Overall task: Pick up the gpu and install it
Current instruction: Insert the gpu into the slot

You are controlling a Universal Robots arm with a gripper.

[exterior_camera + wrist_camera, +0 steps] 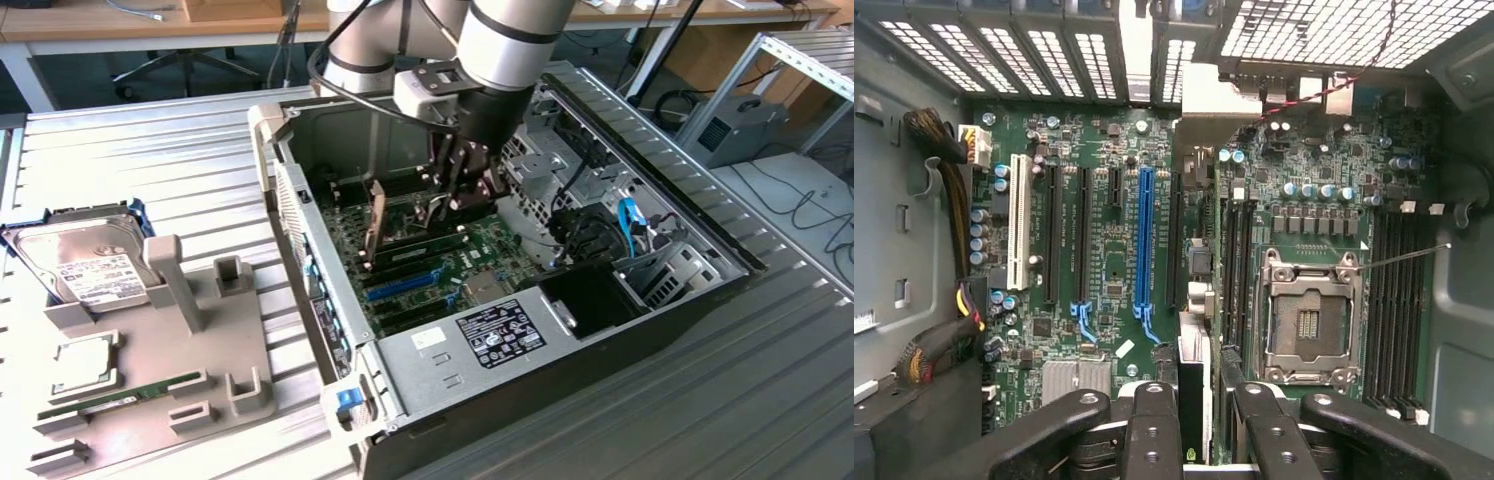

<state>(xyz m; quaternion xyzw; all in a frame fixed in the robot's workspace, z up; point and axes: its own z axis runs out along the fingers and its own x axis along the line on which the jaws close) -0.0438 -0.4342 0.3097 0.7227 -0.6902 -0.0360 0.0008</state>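
Ribbed grey metal made up the counter [747, 400], and desks and chair legs stood in the room behind it. A big open computer case [694, 280] lay on its side in the middle of the counter, with its green board [1114, 270] facing up. The robot arm [514, 40] reached down into the case. Its gripper [451, 205] hung low over the board, and the fingers [1151, 430] were clamped on the gpu [394, 225]. The gpu stood on its thin edge inside the case, above the board and not yet pushed in. Its metal end pointed to the back wall of the case, the wall with the slot holes. From the wrist view the gpu [1192, 350] looked like a thin dark strip between the fingers, just beside the long blue slot [1145, 240] and over a black slot next to it. The square silver chip socket [1309, 320] sat open farther along the board. Near the counter's edge on the exterior view's left lay a grey holder tray [160, 400]. A silver hard drive [80, 265] with a white label leaned at its far end. A small square chip [83, 365] and a slim green memory stick [120, 395] lay closer to the near edge.
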